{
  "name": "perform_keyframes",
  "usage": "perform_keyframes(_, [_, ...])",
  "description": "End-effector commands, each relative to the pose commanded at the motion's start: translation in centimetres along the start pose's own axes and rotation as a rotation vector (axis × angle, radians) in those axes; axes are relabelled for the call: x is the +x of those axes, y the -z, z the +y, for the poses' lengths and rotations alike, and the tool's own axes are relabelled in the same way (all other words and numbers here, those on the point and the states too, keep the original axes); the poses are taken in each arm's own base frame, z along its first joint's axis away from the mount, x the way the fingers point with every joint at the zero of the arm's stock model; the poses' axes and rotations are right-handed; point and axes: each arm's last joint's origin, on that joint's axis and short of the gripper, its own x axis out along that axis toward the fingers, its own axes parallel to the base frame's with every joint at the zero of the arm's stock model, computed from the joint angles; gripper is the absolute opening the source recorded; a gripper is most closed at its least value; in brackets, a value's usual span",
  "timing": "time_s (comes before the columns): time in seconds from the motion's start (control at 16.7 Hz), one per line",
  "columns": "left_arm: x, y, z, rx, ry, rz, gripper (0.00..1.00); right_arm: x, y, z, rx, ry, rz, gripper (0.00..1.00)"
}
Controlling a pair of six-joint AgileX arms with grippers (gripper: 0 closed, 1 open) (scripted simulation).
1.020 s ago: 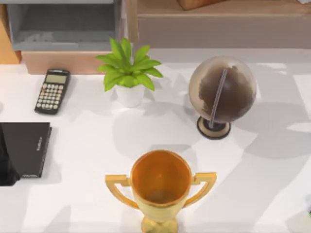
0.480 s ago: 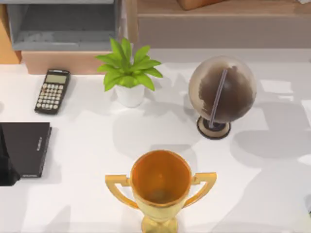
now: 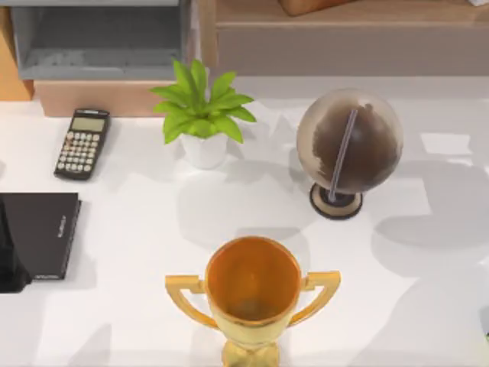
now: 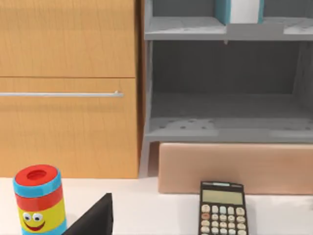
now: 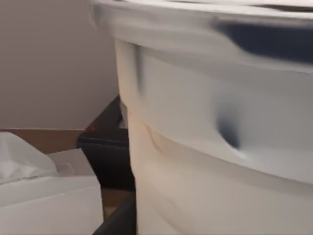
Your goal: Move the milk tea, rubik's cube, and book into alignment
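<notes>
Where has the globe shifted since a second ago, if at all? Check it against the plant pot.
No. The globe stands where it stood, its base just as far to the right of the plant pot.

Milk tea (image 5: 220, 147): you are looking at a pale cream cup with a wide white rim bearing a dark mark, sitting very close to the right wrist camera.
Book (image 4: 239, 11): you are seeing teal covers around white page edges, standing upright on the grey shelf's (image 4: 186, 29) upper level.
</notes>
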Motion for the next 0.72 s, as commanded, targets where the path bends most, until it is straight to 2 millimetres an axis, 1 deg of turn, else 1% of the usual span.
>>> perform_keyframes(0.18, [0.0,0.0,0.0,0.000,0.000,0.000,1.00,-1.1,0.4,-0.2,-0.046,-0.028,-0.049,0.00])
perform_keyframes(0.3, [0.0,0.0,0.0,0.000,0.000,0.000,1.00,-2.0,1.3,-0.3,-0.078,-0.051,-0.082,0.00])
perform_keyframes(0.48, [0.0,0.0,0.0,0.000,0.000,0.000,1.00,-2.9,3.9,-0.4,-0.093,-0.077,-0.093,0.00])
perform_keyframes(0.72, [0.0,0.0,0.0,0.000,0.000,0.000,1.00,-3.0,8.4,-1.4,-0.047,-0.056,-0.043,0.00])
